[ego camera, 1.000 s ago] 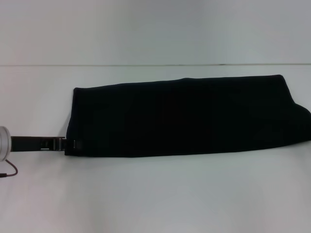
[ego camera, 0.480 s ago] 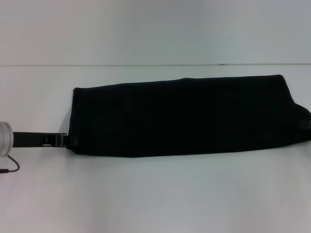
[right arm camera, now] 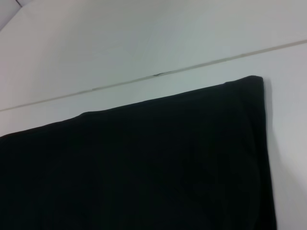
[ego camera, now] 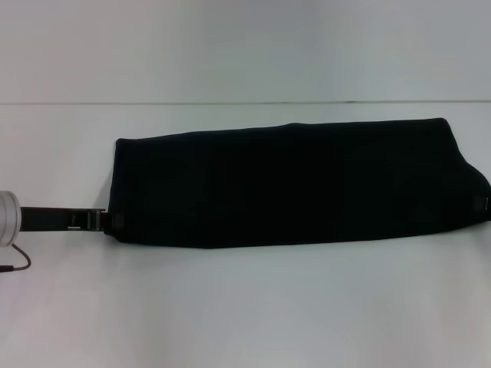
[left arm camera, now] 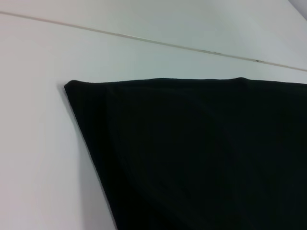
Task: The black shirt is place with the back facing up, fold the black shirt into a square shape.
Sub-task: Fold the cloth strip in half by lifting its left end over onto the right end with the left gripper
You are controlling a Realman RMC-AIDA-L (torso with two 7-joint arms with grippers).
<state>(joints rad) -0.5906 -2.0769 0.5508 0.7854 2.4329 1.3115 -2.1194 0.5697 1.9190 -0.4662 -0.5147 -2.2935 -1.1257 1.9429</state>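
Observation:
The black shirt [ego camera: 291, 184] lies on the white table as a long strip running left to right, its edges fairly straight. My left gripper [ego camera: 107, 221] reaches in low from the left and is shut on the strip's near left corner. Only a small grey part of my right gripper [ego camera: 482, 203] shows, at the strip's right end near the picture's edge. The left wrist view shows the black shirt's [left arm camera: 201, 153] far left corner flat on the table. Its far right corner [right arm camera: 144, 167] fills the right wrist view.
The white table [ego camera: 245, 307] stretches bare in front of the shirt. A thin seam [ego camera: 230, 103] runs across the table top behind the shirt. A dark cable [ego camera: 19, 264] hangs by my left wrist.
My left gripper has closed and risen slightly at the shirt's near left corner, drawing that corner up. A part of my right gripper has appeared at the right end.

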